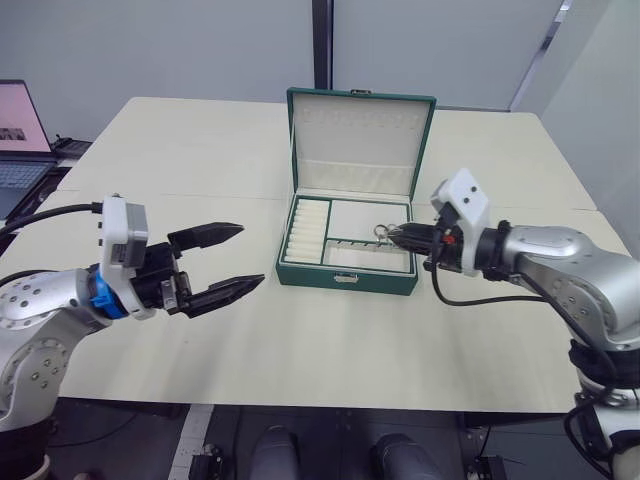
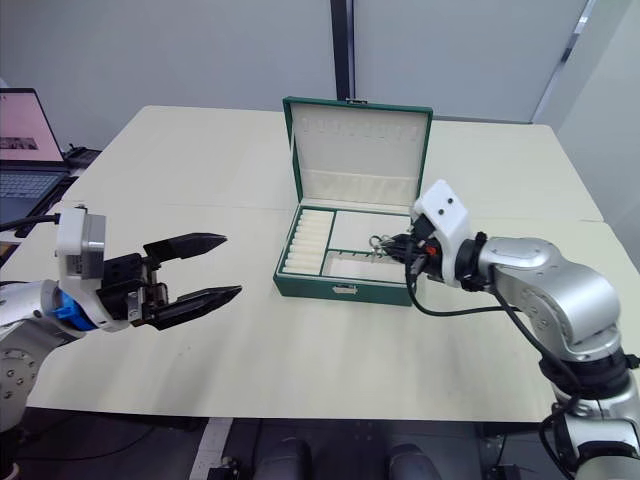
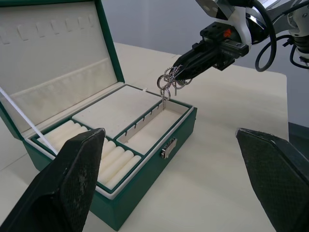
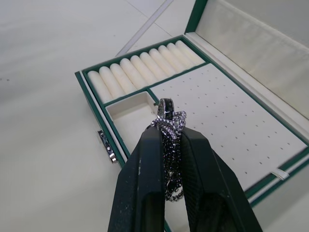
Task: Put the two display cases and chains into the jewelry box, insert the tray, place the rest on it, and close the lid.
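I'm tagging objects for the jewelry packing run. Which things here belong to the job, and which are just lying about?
Belongs to the job:
- jewelry box, lid open
- tray seated inside the box
- sparkly jewelry piece pinched in the right gripper above the tray
- left gripper, open and holding nothing

Just lying about:
- laptop at the table's far left

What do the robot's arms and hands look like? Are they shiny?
Yes, both arms are shiny silver metal with rounded shells. Each ends in a gripper with two long, pointed black fingers that have a rough, speckled surface. A white boxy block sits on top of each wrist. The left gripper has a bright blue ring behind it. The right gripper has a small red spot and a looping black cable.
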